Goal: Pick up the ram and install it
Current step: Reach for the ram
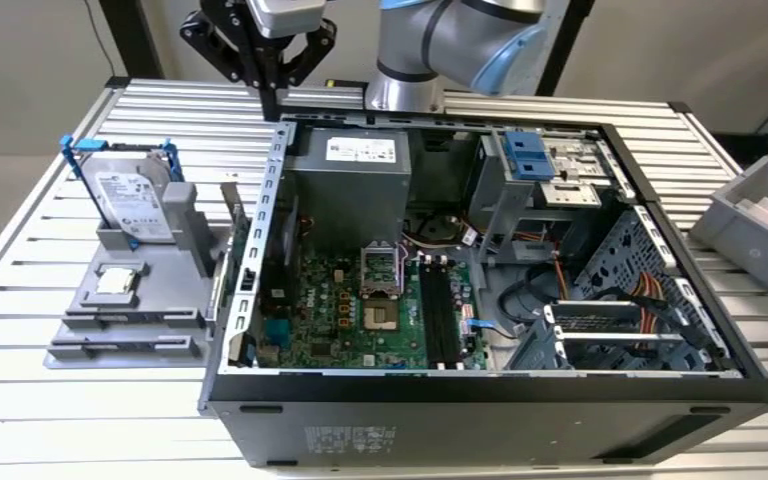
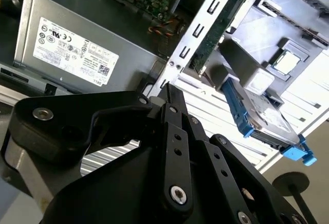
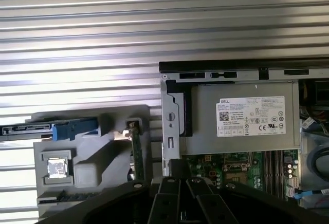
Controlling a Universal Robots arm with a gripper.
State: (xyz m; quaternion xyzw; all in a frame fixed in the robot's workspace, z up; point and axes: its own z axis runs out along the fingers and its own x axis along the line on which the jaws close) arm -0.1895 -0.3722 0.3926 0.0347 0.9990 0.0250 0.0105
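The ram (image 1: 237, 218) is a thin dark board standing on edge in the grey holder (image 1: 131, 322), right beside the open computer case (image 1: 491, 385). It shows as a greenish stick in both wrist views (image 3: 136, 154) (image 2: 218, 31). My gripper (image 1: 273, 108) hangs above the case's back corner on the exterior view's left, well above and behind the ram. Its black fingers (image 2: 172, 98) (image 3: 177, 167) are shut with nothing between them. The long black memory slots (image 1: 438, 312) lie on the motherboard inside the case.
A silver hard drive in a blue frame (image 1: 131, 195) and a small square processor chip (image 1: 117, 281) share the holder. The power supply (image 1: 351, 170) fills the case's back left corner. A grey bin (image 1: 758, 225) stands at the exterior view's right on the slatted table.
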